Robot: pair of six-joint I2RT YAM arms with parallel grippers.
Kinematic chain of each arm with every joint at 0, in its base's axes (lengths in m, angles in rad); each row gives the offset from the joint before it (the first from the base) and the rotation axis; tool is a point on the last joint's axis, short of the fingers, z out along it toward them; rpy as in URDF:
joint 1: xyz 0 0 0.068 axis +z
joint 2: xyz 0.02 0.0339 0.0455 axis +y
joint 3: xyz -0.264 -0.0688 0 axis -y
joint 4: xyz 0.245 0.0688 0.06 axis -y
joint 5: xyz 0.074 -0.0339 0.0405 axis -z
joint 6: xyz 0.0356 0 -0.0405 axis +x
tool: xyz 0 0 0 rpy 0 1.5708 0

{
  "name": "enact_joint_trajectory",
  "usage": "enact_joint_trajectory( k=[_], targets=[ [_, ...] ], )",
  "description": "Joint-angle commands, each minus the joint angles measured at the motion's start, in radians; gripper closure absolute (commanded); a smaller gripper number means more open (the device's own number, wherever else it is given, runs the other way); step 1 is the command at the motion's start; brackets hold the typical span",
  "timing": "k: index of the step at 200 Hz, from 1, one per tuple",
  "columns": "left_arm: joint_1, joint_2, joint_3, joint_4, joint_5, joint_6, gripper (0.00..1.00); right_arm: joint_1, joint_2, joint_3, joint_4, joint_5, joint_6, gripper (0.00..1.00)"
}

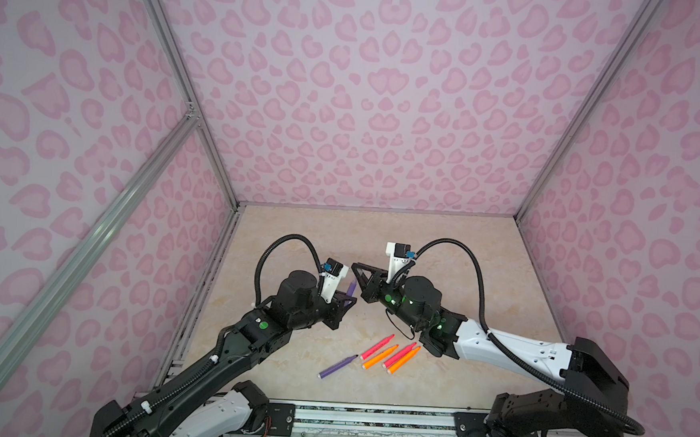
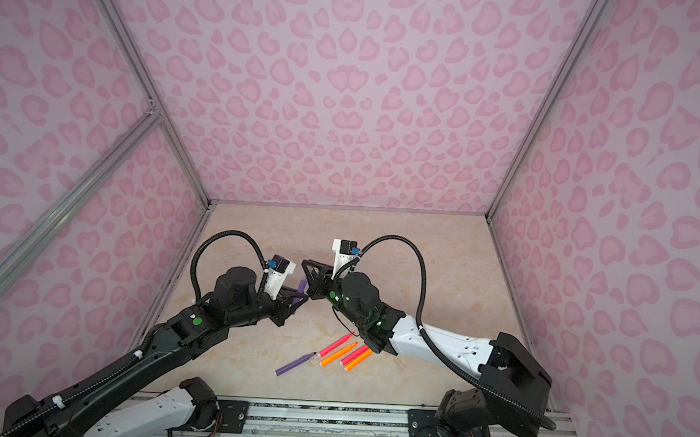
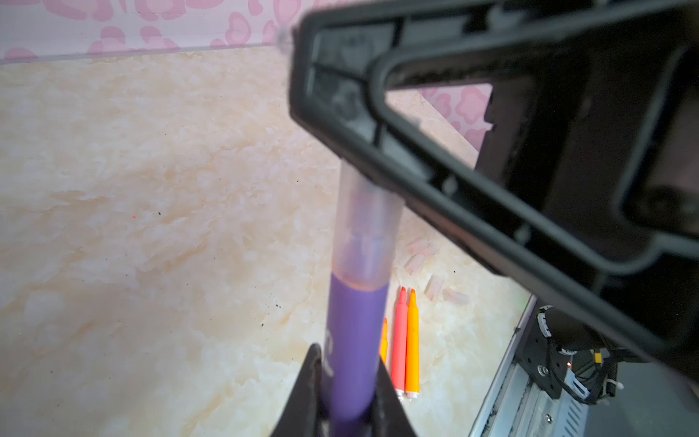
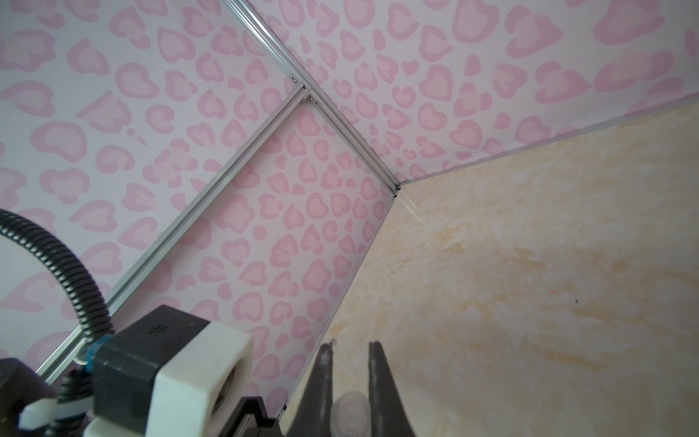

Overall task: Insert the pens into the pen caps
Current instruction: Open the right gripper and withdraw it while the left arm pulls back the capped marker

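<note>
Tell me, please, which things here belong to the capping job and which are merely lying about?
Job: purple pen in left gripper; clear cap on it, in right gripper; five loose pens; loose caps.
Not the job: patterned walls; metal rail.

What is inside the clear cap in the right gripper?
The front end of the purple pen, dim through the clear cap. The tip cannot be seen: the right gripper covers the cap's far end.

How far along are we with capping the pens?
Done: nothing fully capped that I can see. In hand: left gripper holds a purple pen, its tip inside the clear cap gripped by the right gripper. Left: five bare pens on the table, loose caps nearby.
</note>
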Motion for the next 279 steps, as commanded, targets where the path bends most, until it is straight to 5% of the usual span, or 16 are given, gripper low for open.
enact_joint_trajectory(
  k=[1,68,102,132,154,193,245,279],
  targets=[
    [0.048,-0.018,0.008,0.217,-0.376,-0.158,0.96,0.031,-0.006,-0.024,-0.171,-0.155,0.013,1.0],
    [0.063,-0.008,-0.028,0.247,-0.331,-0.174,0.96,0.032,-0.013,0.004,-0.205,-0.143,-0.039,1.0],
    [0.064,0.083,-0.021,0.202,-0.397,-0.203,0.96,-0.016,-0.095,-0.024,-0.272,-0.061,-0.072,0.4],
    [0.064,0.265,0.052,0.061,-0.496,-0.248,0.96,-0.066,-0.204,-0.097,-0.283,0.043,-0.082,0.24],
    [0.09,0.401,0.089,-0.073,-0.546,-0.308,0.96,-0.107,-0.267,-0.118,-0.309,0.092,-0.09,0.21],
    [0.209,0.561,0.098,-0.054,-0.375,-0.341,0.96,-0.177,-0.301,-0.123,-0.339,0.136,-0.105,0.19],
    [0.227,0.711,0.227,-0.199,-0.476,-0.352,0.96,-0.272,-0.236,-0.115,-0.338,0.051,-0.073,0.23],
    [0.296,0.75,0.22,-0.177,-0.421,-0.367,0.96,-0.272,-0.194,-0.092,-0.366,0.076,-0.08,0.23]
  ],
)
